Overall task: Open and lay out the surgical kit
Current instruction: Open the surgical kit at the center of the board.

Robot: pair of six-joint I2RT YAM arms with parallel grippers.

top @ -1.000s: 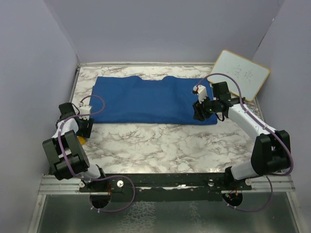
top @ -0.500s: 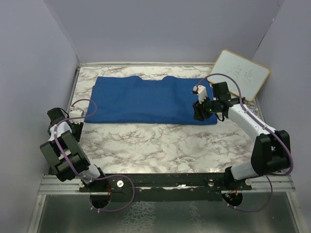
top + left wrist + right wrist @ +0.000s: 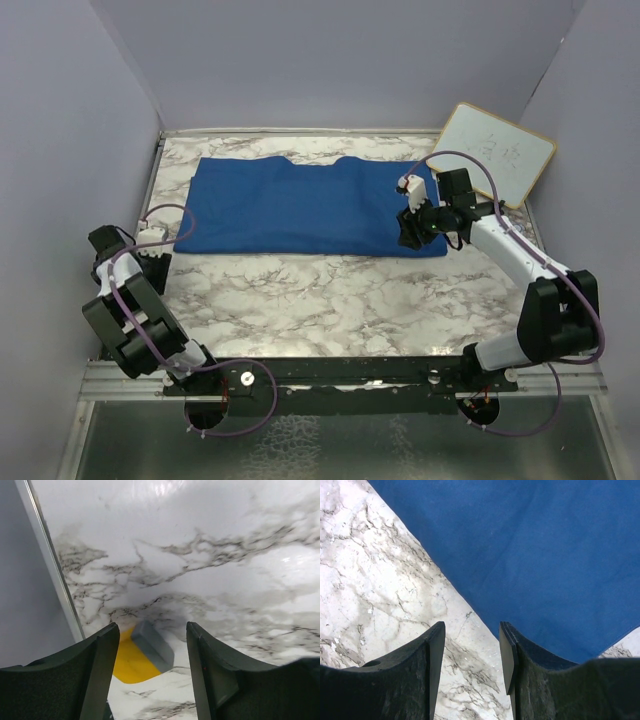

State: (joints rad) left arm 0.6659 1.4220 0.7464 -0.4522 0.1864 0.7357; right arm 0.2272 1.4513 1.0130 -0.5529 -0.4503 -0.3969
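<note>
The surgical kit shows only as a large royal-blue cloth wrap (image 3: 310,205), folded shut and lying flat at the back of the marble table (image 3: 340,295). Its tray, instruments and gauze are hidden. My right gripper (image 3: 408,240) is open and empty, low over the wrap's near right corner; in the right wrist view the blue cloth (image 3: 530,555) fills the upper right, with its edge running between the fingers. My left gripper (image 3: 150,262) is open and empty at the table's left edge, away from the wrap, over a yellow-orange block (image 3: 131,662).
A wood-framed whiteboard (image 3: 495,152) leans at the back right corner. A grey pad (image 3: 152,644) tops the yellow block beside the metal edge strip (image 3: 55,575). Purple walls close in on three sides.
My left arm has swung to the left, from near the wrap's left edge to the table's left border. The right arm and the wrap have not moved.
</note>
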